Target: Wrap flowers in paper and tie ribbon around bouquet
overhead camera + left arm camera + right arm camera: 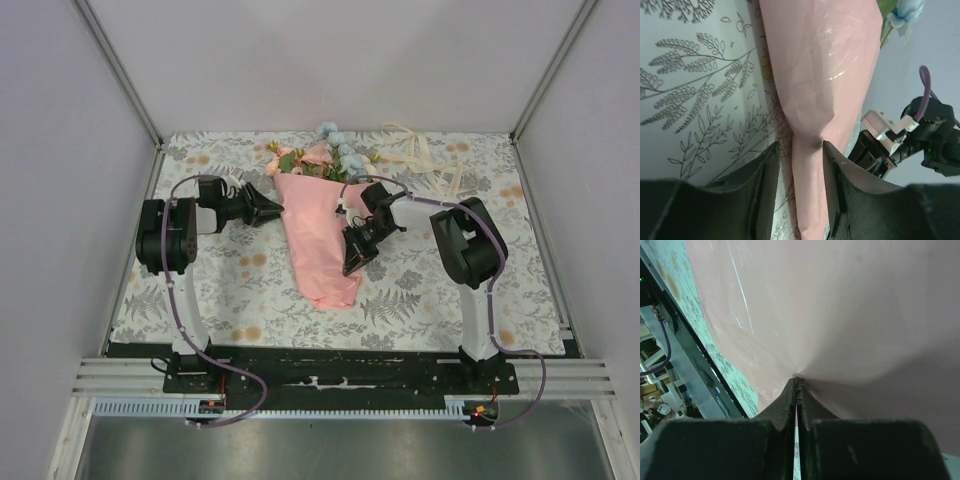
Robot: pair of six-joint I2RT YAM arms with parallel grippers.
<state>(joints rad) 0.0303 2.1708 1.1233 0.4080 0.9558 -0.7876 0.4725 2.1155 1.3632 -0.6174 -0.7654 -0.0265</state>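
The pink paper lies rolled into a cone on the table, narrow end toward me. The flowers stick out of its far end: peach roses, pale blue blossoms and green leaves. My left gripper is at the cone's upper left edge. In the left wrist view it is open, straddling a fold of the paper with a gap on one side. My right gripper is at the cone's right edge. Seen from the right wrist, it is shut, pinching the paper, and creases radiate from its tips. The cream ribbon lies loose at the back right.
A floral tablecloth covers the table, with white walls on three sides. A metal rail and the black base plate run along the near edge. The right arm's wrist sits close beyond the cone in the left wrist view.
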